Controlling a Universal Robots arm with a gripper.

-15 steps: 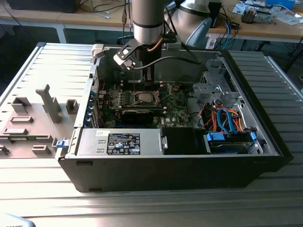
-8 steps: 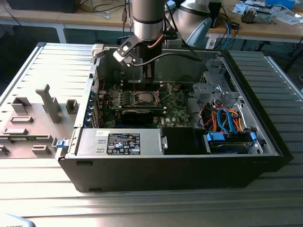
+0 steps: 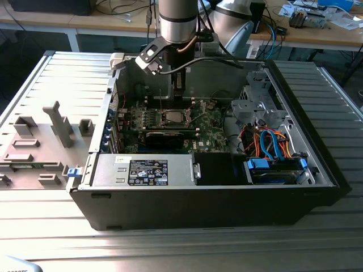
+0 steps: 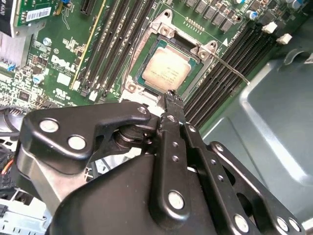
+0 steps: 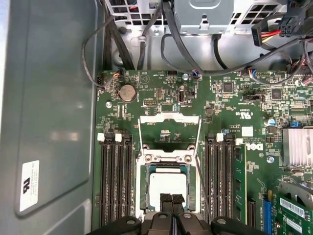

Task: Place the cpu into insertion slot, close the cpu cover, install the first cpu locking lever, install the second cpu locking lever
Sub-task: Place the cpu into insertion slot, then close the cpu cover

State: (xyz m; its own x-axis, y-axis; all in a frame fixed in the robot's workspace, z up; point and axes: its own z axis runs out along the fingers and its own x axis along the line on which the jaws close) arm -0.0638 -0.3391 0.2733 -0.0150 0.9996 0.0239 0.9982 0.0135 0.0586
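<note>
Gripper (image 5: 171, 199): one, on the single arm. Its two black fingers (image 5: 166, 198) are pressed together side by side, with nothing seen between them.
Gripper place: in both wrist views the tips sit over one edge of the cpu (image 5: 167, 186). In the exterior view the gripper (image 3: 178, 93) hangs above the board inside the case. Whether it touches the cpu cannot be told.
Cpu: one, pale silver top up, lying flat in the slot (image 5: 168, 169).
Slot: one, amid the green board (image 5: 161, 98), with a silvery rim.
Cover (image 4: 142, 56): one silvery frame, standing open at one end of the slot, with the cpu uncovered.
Levers (image 4: 230, 67): two thin rods, one on each side of the slot, one of them running from a corner of the slot and slanting across the memory slots beside it.
Memory slots (image 5: 117, 181): two banks of long black slots, one on each side of the slot. The number in each bank is unclear.
Coin cell (image 5: 127, 92): one, on the board, well apart from the slot.
Case (image 3: 227, 198): one, black, lying open on a ribbed metal table (image 3: 170, 249).
</note>
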